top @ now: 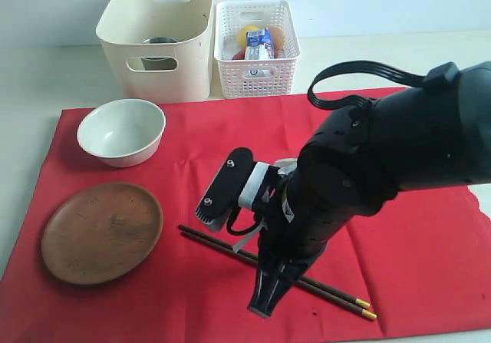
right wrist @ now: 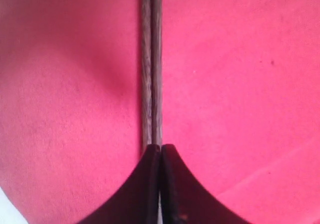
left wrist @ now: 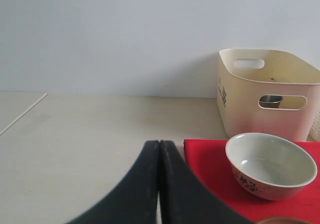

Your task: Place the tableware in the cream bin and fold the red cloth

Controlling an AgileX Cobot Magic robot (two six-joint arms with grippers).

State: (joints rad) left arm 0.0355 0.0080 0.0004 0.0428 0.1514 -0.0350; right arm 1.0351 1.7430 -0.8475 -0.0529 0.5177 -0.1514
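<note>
Our right claw [top: 265, 301] is just above the red cloth [top: 414, 258], jaws pressed together at the chopsticks [top: 337, 295]. They lie side by side on the cloth near its front edge, well apart from the cream bin [top: 115, 47] at the back. In the right wrist view the pair [right wrist: 151, 63] runs straight into the closed tips [right wrist: 160, 149]. It is not a pinch on them yet: the fingers are shut on nothing above the sticks.

So we should open, go down and grip them first, then lift slowly and straight up. If one stick lags or swings, we set them down and re-grip rather than carry on. The claw seems to sit near the middle of the sticks, so we expect no long free end to droop, and we keep the wrist level. The cloth may get nipped along with them, so we watch for it rising with the tips.

The way to the bin passes near the bowl [top: 121, 132] and the wooden plate [top: 101, 232]. We carry high enough to clear both and the bin's rim. We release low inside, beside the cup [top: 159, 42] already there, with the sticks turned along the bin's length.

Our left claw [left wrist: 159, 149] hangs closed and empty over the bare table beside the cloth.
</note>
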